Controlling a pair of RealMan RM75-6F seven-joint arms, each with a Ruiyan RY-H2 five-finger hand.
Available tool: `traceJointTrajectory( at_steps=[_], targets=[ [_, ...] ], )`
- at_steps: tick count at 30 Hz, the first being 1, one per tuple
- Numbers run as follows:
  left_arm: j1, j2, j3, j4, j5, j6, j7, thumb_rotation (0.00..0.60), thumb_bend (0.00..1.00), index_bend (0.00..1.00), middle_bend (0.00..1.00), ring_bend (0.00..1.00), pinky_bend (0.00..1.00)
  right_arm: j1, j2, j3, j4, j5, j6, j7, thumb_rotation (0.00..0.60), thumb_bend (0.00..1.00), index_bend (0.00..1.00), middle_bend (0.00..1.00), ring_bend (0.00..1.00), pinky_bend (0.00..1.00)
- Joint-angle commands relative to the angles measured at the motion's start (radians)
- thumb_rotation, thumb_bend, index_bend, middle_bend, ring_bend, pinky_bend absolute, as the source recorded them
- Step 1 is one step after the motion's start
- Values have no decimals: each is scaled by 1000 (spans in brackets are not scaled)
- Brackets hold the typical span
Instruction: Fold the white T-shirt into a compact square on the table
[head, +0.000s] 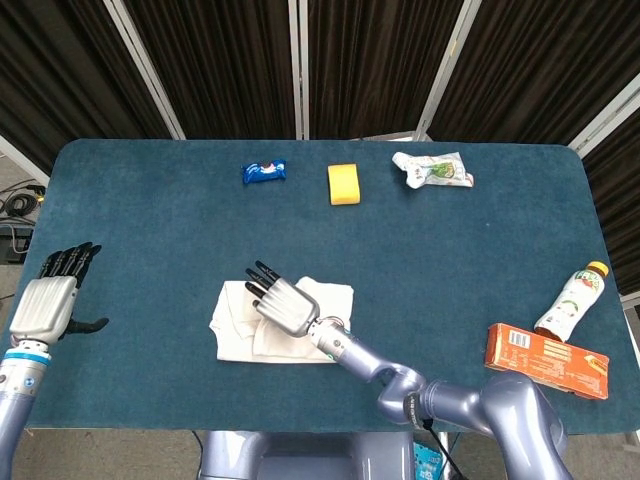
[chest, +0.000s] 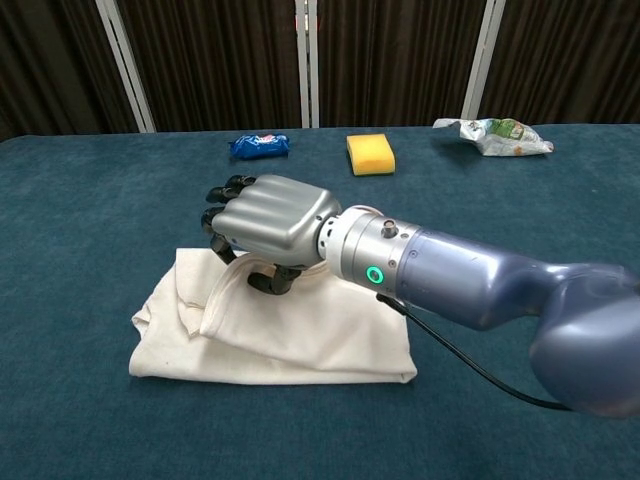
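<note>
The white T-shirt is seen lying in the lower middle of the head view, partly folded into a flat bundle whose long axis runs left to right across the frame. In the chest view the shirt is spread low and slightly left of centre, its right end tapering toward the lower right and its left end bunched in soft layers.

The right hand is placed over the left half of the shirt, knuckles up. A raised fold of the cloth is held between its thumb and its curled dark fingers, and that fold is lifted clear of the layer beneath. In the head view the same hand is seen with its fingertips pointing toward the upper left.

The left hand is held at the far left edge of the head view, well apart from the shirt, fingers extended upward with narrow gaps and nothing in them.

The near edge of the table is found just below the shirt in the head view. Bare blue cloth is seen to the left, right and above the shirt. Along the upper part of the frame a blue wrapper, a yellow sponge and a crumpled packet are lined up. At the lower right a bottle and an orange box are set near the table's edge.
</note>
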Motion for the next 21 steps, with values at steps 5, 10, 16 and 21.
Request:
traceJointTrajectory(
  at_steps=[5,10,16,21],
  targets=[
    [-3,0,-3,8,-11,-7,-4,600,51,0,0,0,0,38,-49,13,47,9,-22,8,600,382,719,188,0,0],
    [-6,0,-4,13,-17,-14,-7,600,51,0,0,0,0,65,-87,24,90,16,-31,9,600,382,720,188,0,0],
    [-7,2,-6,16,-22,-17,-13,600,51,0,0,0,0,93,-131,41,146,37,-43,4,600,381,720,188,0,0],
    [-10,2,-6,22,-27,-25,-15,600,52,0,0,0,0,120,-166,53,177,44,-48,14,600,381,721,188,0,0]
  ],
)
